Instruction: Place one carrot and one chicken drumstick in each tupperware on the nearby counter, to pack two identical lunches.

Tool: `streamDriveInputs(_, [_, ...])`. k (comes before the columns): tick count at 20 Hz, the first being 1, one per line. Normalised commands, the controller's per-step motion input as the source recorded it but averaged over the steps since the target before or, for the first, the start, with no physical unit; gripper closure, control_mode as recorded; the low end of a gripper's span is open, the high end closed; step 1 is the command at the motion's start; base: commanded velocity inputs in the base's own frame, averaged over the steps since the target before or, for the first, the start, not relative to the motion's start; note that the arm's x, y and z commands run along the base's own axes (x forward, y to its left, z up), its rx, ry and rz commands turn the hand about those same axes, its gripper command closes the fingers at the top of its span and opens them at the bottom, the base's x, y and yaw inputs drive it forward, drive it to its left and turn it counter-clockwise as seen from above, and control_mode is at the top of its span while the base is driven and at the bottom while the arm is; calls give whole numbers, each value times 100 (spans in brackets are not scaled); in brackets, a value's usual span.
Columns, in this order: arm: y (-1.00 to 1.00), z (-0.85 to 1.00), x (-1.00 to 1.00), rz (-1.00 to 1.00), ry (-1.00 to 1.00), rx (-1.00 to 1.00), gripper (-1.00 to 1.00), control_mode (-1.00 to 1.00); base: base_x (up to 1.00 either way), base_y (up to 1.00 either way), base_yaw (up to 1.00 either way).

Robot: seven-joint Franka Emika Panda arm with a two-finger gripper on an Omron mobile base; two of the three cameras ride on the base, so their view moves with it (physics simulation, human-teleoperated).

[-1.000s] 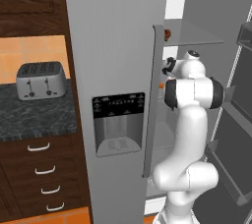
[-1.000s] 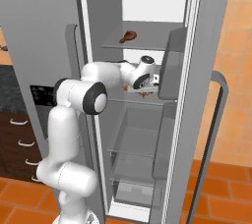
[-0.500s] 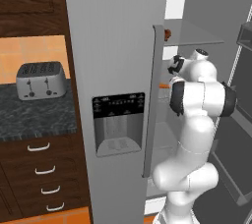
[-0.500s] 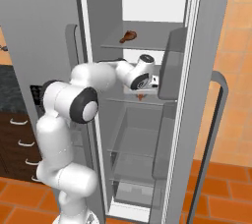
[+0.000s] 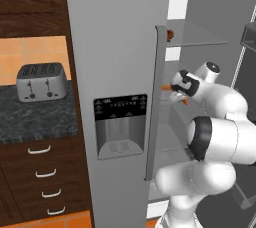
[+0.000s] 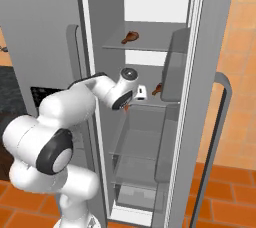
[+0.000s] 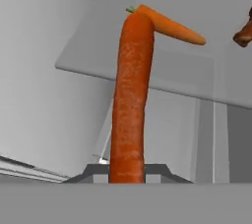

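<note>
My gripper point(image 7: 129, 173) is shut on a long orange carrot point(image 7: 130, 95) that stands up straight between its fingertips point(image 7: 93, 171). In the base views the gripper point(image 5: 175, 93) point(image 6: 130, 101) hangs inside the open fridge at middle-shelf height, with the carrot point(image 5: 184, 100) point(image 6: 126, 107) poking out of it. A second carrot point(image 7: 172, 24) lies on the shelf behind. One chicken drumstick point(image 6: 131, 37) point(image 5: 170, 34) rests on the upper shelf and another drumstick point(image 6: 157, 89) point(image 7: 243, 34) on the middle shelf. The speckled counter point(image 5: 35, 117) is to the left. The tupperware is out of view.
The grey fridge door with its dispenser panel point(image 5: 120, 127) stands between the arm and the counter. A silver toaster point(image 5: 42, 82) sits on the counter above dark wooden drawers point(image 5: 42, 174). The open right fridge door point(image 6: 215, 137) flanks the compartment.
The gripper has drawn back from the middle shelf toward the fridge's left edge with the carrot in it, and the arm's elbow has swung closer to the cameras.
</note>
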Motion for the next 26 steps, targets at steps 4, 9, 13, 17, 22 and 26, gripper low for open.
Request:
streamDriveInputs(4, [23, 100, -93, 0, 17, -2, 100, -100, 0, 0, 0])
streamDriveInputs(9, [39, 69, -96, -4, 13, -7, 100, -100, 0, 0, 0])
streamDriveInputs(13, [22, 12, -100, -7, 3, -1, 100, -100, 0, 0, 0])
streamDriveInputs(17, [15, 0, -100, -2, -1, 0, 100, -100, 0, 0, 0])
streamDriveInputs(22, [29, 0, -61, -15, 0, 0, 100, -100, 0, 0, 0])
streamDriveInputs(26, [39, 0, -22, -15, 2, 0, 100, -100, 0, 0, 0])
